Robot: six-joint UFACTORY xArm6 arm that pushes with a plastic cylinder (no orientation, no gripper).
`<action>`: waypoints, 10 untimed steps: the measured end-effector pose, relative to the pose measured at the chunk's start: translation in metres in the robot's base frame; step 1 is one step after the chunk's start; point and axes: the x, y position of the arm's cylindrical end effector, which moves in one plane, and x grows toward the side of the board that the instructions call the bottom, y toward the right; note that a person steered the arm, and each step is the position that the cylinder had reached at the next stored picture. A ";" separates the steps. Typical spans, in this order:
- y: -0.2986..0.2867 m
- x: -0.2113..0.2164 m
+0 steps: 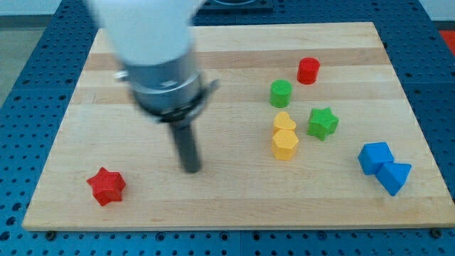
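Wooden board [227,206] on a blue perforated bench [21,78]; entries run from the view's left to its right. Red star block [106,185] near the board's lower-left corner, alone, well apart from the other blocks; my tip [190,169] stands to its right and a little higher, clear of it, touching no block that I can see; the rod is bare, with nothing that opens or closes and nothing carried; arm body above it is blurred. Right of centre: green cylinder [281,93]; below it a yellow heart-like block [284,120] touching a yellow hexagonal block [284,144]; red cylinder [308,70] toward the view's top; green star [323,122] just beside the yellow pair. Far right: blue block [375,157], shape unclear, touching a blue triangular block [393,176]. Progress: no target arrangement evident; blocks lie in loose clusters; red star is the block nearest the tip.
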 end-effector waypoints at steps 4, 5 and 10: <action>0.133 -0.188; 0.148 -0.192; 0.197 -0.201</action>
